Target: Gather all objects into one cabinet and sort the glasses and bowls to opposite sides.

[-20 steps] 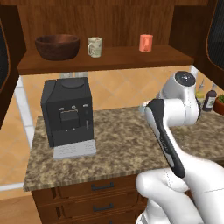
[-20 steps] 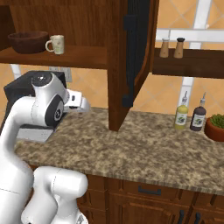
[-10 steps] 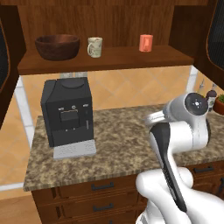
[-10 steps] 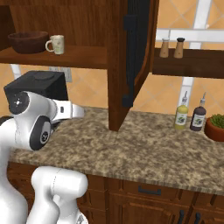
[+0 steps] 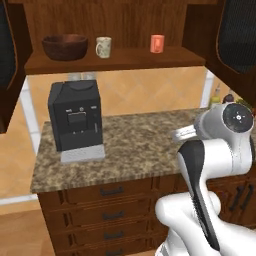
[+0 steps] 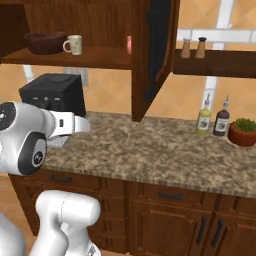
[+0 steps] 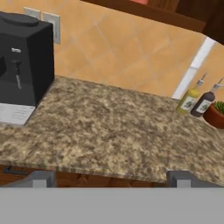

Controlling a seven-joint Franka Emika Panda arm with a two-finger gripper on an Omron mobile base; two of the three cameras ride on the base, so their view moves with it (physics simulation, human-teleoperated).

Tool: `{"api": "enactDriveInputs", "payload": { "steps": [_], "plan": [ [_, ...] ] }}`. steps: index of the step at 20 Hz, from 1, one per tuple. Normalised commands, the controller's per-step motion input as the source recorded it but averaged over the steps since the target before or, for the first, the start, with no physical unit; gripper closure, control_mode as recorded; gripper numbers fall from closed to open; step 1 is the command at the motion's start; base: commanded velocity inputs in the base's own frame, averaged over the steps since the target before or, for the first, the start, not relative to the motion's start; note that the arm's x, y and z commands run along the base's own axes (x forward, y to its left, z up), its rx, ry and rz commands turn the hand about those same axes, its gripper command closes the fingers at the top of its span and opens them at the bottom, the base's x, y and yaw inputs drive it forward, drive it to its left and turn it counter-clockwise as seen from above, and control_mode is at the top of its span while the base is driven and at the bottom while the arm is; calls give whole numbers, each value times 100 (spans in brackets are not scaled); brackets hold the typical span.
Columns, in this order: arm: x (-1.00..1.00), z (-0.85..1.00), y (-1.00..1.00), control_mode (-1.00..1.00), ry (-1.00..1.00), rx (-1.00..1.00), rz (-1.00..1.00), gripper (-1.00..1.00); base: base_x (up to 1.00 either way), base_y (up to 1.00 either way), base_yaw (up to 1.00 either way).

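In the open wall cabinet, the brown wooden bowl sits at the left of the shelf. The cream mug stands just right of it, and the coral-orange cup stands further right. In the right base view the bowl and mug show clearly, while the cup peeks out behind the open door. My gripper hangs low over the granite counter's front edge, well below the shelf. It is open, fingertips wide apart with nothing between them.
A black coffee machine stands on the left of the counter. Two bottles and a potted plant stand at the far right, with shakers on a shelf above. Drawers run below.
The arm has stayed low, below the shelf, near the counter's front. The bowl, mug and cup have not moved. The gripper stays open.
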Motion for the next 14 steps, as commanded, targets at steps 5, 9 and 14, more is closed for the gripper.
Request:
{"api": "enactDriveInputs", "payload": {
  "steps": [5,9,14],
  "plan": [
    [0,0,0,100,0,0,0,-100,-39,-40,-11],
    [0,0,0,100,0,0,0,-100,-36,-34,-29],
    [0,0,0,100,0,0,0,-100,-40,-37,-36]
  ]
}}
